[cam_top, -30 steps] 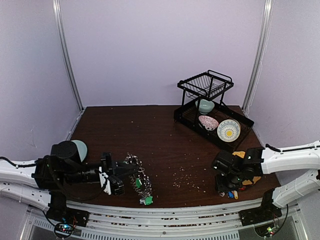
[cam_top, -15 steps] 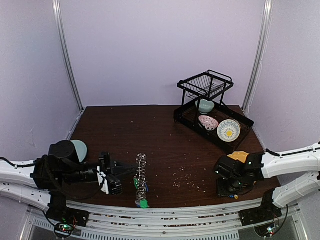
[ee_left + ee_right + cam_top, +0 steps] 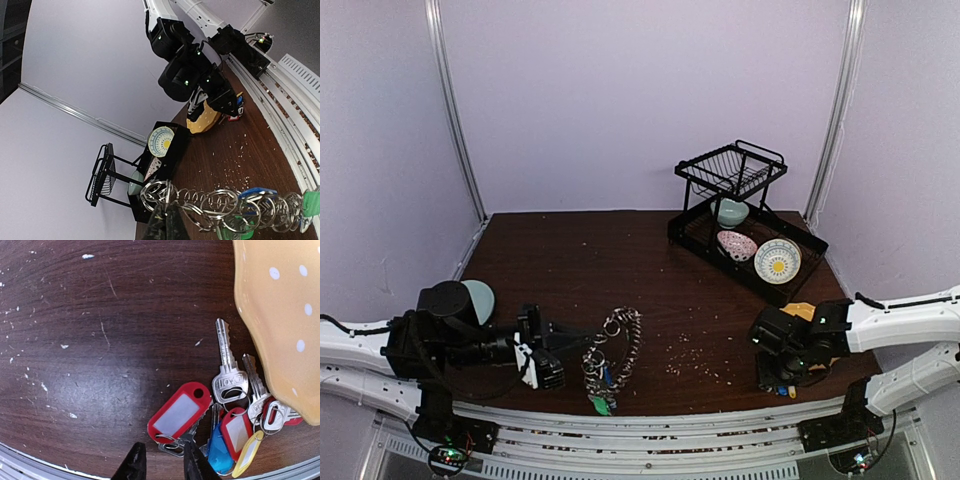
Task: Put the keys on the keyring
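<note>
Left gripper (image 3: 572,342) is seen closed on the keyring (image 3: 615,355) at its left side; the ring is held up off the table (image 3: 620,260), near the front edge and left of centre. In the left wrist view the keyring (image 3: 220,205) is seen edge-on, strung with many small metal loops and with blue and green tags; the closed fingers (image 3: 167,222) meet on its left end.

Right gripper (image 3: 782,378) is pointed down at the table near the front right corner, just above the loose keys (image 3: 786,390). In the right wrist view the jaws stand partly apart, with bare wood visible between the fingertips (image 3: 135,462). The small metal loop of a red-tagged key (image 3: 180,412) lies just ahead of that gap, close to the right-hand tip, and no grip on it is seen. The bunch of keys (image 3: 225,425) (red, blue and yellow tags) lies flat on the table, touching the edge of a yellow white-dotted object (image 3: 280,315).

A black dish rack (image 3: 745,215) is noted at the far right of the table.
</note>
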Motion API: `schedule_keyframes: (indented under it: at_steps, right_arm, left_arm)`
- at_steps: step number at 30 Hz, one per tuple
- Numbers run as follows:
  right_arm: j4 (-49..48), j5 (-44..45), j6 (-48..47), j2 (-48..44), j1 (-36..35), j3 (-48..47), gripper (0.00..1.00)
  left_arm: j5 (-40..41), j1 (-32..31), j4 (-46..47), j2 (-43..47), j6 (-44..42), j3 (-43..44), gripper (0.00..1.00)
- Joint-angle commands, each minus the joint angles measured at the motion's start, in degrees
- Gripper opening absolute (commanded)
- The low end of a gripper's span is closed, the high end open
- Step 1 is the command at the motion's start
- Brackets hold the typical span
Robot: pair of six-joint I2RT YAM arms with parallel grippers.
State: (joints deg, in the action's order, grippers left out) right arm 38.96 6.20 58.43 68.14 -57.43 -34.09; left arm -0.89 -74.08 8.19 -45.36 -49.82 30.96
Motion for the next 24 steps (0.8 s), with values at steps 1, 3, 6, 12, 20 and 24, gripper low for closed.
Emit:
schedule_keyframes:
  at_steps: [1, 3, 6, 12, 20, 24]
  right_arm:
    - [-1.3, 0.4, -0.4, -0.1, 0.9, 3.1, 0.24]
    - [-2.1, 0.2, -0.7, 0.2, 1.0, 3.6, 0.20]
    - [-3.0, 0.2, -1.4, 0.4, 1.1, 4.0, 0.18]
    - [-5.0, -0.7, -3.0, 0.9, 1.1, 4.1, 0.09]
    - [-6.1, -2.3, -5.4, 0.9, 1.0, 2.7, 0.00]
    - [-7.0, -5.1, -11.4, 0.4, 0.7, -1.9, 0.00]
  left_arm:
    - [-0.1, -0.2, 4.1, 0.5, 0.6, 0.5, 0.00]
    - [0.1, -0.2, 4.1, 0.5, 0.6, 0.6, 0.00]
    - [-0.1, -0.2, 4.1, 0.3, 0.6, 0.6, 0.00]
    - [-0.1, -0.2, 4.0, 0.3, 0.5, 0.5, 0.00]
    - [0.1, -0.2, 4.0, 0.3, 0.6, 0.5, 0.00]
    - [0.6, -0.2, 4.4, -0.1, 0.6, 0.1, 0.00]
